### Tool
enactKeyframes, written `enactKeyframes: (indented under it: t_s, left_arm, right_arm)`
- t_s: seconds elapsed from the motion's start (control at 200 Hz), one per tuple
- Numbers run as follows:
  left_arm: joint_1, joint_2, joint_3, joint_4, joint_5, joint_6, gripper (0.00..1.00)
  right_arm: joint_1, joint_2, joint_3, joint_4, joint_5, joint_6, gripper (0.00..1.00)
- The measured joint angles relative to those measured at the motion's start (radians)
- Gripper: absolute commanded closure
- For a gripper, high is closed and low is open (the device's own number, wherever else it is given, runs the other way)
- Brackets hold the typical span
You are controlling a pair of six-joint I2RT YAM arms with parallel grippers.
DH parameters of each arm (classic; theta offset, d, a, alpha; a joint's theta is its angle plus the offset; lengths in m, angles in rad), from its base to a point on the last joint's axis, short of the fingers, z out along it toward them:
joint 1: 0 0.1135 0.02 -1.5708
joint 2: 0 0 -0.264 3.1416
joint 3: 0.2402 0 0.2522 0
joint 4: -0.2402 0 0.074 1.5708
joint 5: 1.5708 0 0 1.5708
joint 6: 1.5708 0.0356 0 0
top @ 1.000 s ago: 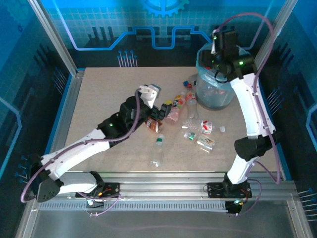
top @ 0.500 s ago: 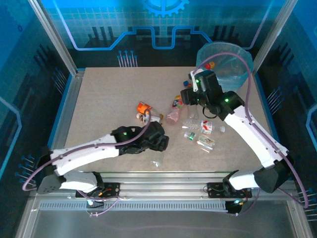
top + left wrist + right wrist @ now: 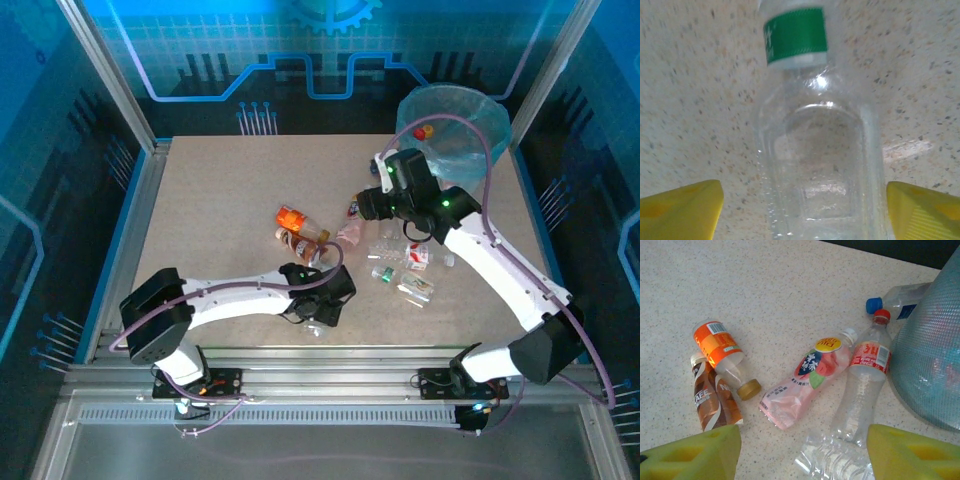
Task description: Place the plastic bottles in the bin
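Note:
A clear bottle (image 3: pixel 820 165) with a green label lies on the table between the yellow fingers (image 3: pixel 680 210) of my left gripper (image 3: pixel 802 212), which is open and straddles it near the table's front edge (image 3: pixel 318 320). My right gripper (image 3: pixel 800 460) is open above a cluster of bottles: a pink one (image 3: pixel 812 372), a clear red-labelled one (image 3: pixel 862 390), an orange-labelled one (image 3: pixel 717 345), a brown one (image 3: pixel 710 400) and a crushed clear one (image 3: pixel 835 462). The bin (image 3: pixel 470 150) stands at the back right, with a blue-capped bottle (image 3: pixel 897 302) lying against it.
More clear bottles (image 3: pixel 412 288) lie right of centre on the speckled table (image 3: pixel 220 200). Metal frame posts and rails border the table. The bin's wall (image 3: pixel 932 355) is close on the right of my right gripper.
My left gripper has moved from the central cluster toward the near edge, down over the green-labelled bottle. My right gripper has swung from above the bin down to the bottle cluster.

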Motion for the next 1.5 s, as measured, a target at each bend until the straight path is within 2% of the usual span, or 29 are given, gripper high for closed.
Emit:
enactKeyframes:
  t_s: [0.335, 0.53, 0.585, 0.62, 0.65, 0.72, 0.765, 0.88, 1.061, 1.216, 1.501]
  left_arm:
    - [0.000, 0.001, -0.049, 0.044, 0.042, -0.024, 0.45]
    - [0.000, -0.115, -0.050, 0.031, -0.014, 0.008, 0.49]
    - [0.000, -0.198, -0.050, 0.033, -0.055, 0.043, 0.59]
    - [0.000, -0.260, -0.050, 0.042, -0.080, 0.076, 0.77]
    - [0.000, -0.313, -0.050, 0.055, -0.097, 0.107, 0.88]
    - [0.000, -0.436, -0.051, 0.108, -0.125, 0.199, 1.00]
    - [0.000, -0.505, -0.051, 0.151, -0.138, 0.262, 1.00]
    - [0.000, -0.634, -0.067, 0.281, -0.158, 0.429, 1.00]
    - [0.000, -0.724, -0.140, 0.433, -0.153, 0.636, 1.00]
    - [0.003, -0.753, -0.187, 0.509, -0.147, 0.721, 1.00]
    - [0.005, -0.759, -0.220, 0.586, -0.066, 0.800, 1.00]
  right_arm:
    - [0.000, -0.001, -0.002, 0.000, -0.019, 0.000, 0.31]
    - [0.000, -0.008, -0.001, -0.006, -0.045, -0.002, 0.32]
    - [0.000, -0.019, -0.001, -0.007, -0.073, -0.009, 0.33]
    - [0.000, -0.028, -0.001, -0.008, -0.099, -0.012, 0.33]
    - [0.000, -0.040, -0.001, -0.008, -0.127, -0.015, 0.33]
    - [-0.001, -0.077, -0.002, 0.002, -0.206, -0.015, 0.34]
    - [-0.002, -0.110, -0.005, 0.018, -0.266, -0.015, 0.33]
    - [-0.003, -0.205, -0.030, 0.087, -0.416, -0.006, 0.25]
    - [-0.003, -0.256, -0.037, 0.164, -0.604, 0.022, 0.23]
    - [-0.007, -0.243, -0.037, 0.191, -0.713, 0.049, 0.24]
    - [0.018, -0.195, -0.035, 0.234, -0.845, 0.076, 0.34]
